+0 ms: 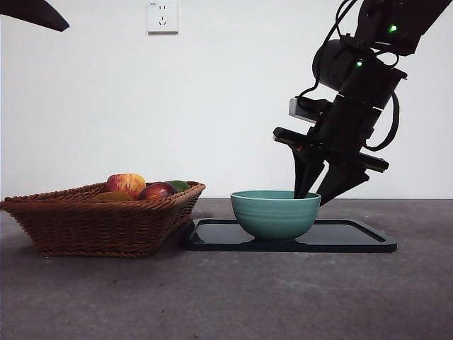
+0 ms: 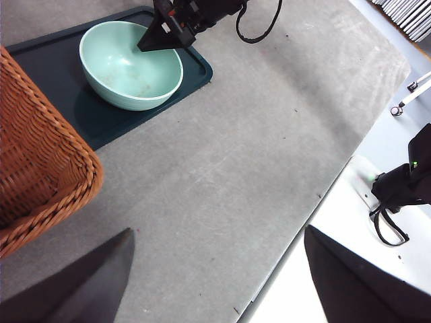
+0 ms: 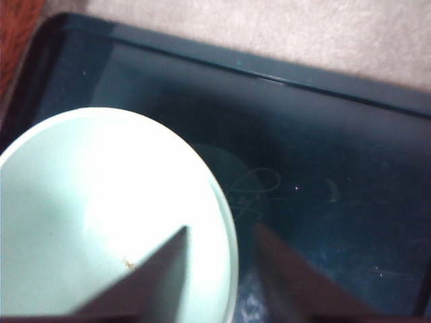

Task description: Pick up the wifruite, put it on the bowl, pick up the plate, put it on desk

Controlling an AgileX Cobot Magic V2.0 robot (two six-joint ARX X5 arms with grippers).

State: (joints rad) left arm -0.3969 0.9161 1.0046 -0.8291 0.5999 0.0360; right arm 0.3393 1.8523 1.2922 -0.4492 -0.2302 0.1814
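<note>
Currently, right gripper [image 1: 316,193] straddles bowl [image 1: 275,213] rim w/ jaws apart: one inside, one outside. Bowl sits on dark tray [image 1: 354,237], beside basket [image 1: 92,219] w/ fruit. Left gripper [image 2: 215,282] hangs spread above desk [image 2: 256,155].

1. Wicker basket [image 1: 99,219], brown, woven, on the left; its corner also shows in left wrist view.
2. Red-yellow streaked apple [image 1: 126,183] in basket, w/ dark red fruit [image 1: 157,190] just beside it.
3. Green fruit [image 1: 179,185] behind the red one, partly hidden.
4. White wall socket [image 1: 162,15] high on white wall.
</note>
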